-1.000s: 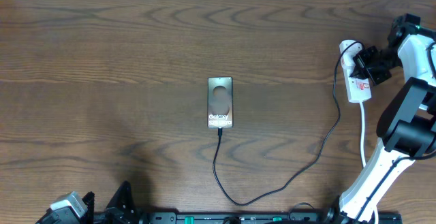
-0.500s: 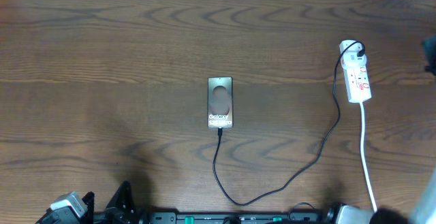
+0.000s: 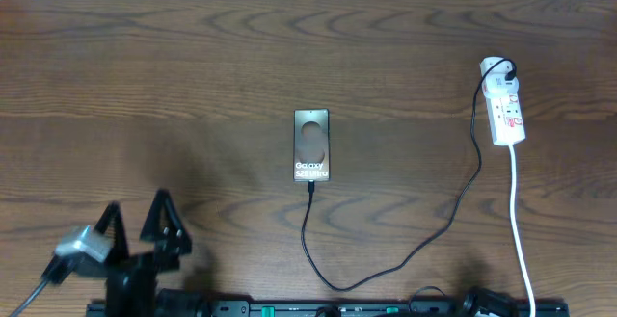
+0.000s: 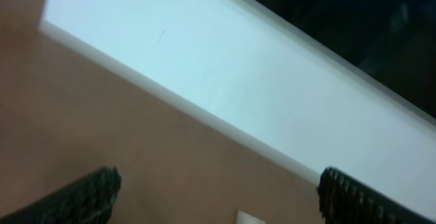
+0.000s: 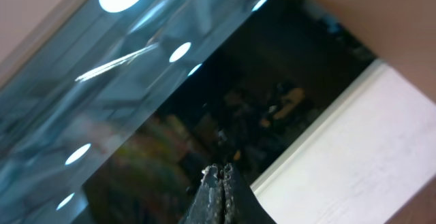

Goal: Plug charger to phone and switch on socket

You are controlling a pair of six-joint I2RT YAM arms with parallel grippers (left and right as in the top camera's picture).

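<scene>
Since a second ago the right gripper (image 5: 219, 175) is no longer sitting at the socket (image 3: 506, 111) and is showing nowhere in the overhead view, while the left gripper (image 3: 137, 207) is now standing up into view, below and well to the left of the phone (image 3: 311, 145). That phone, a small dark grey-brown slab with white "Galaxy" lettering and a pale round patch, is lying flat mid-table (image 3: 193, 66), its long side running away from the robot. The charger (image 3: 424, 247), a thin black cable, is meeting the phone's near short edge with its connector tip (image 3: 310, 186), looping down and then climbing far right of the phone to a white plug (image 3: 495, 67) seated at the socket's far end. The socket, a short white strip with red marks, is lying well to the phone's right, its white cord (image 3: 522, 230) trailing toward the near edge; the switch position is too small to read. The left gripper's fingers are spreading wide, gripping nothing. The right gripper's fingers are pressing together, empty.
</scene>
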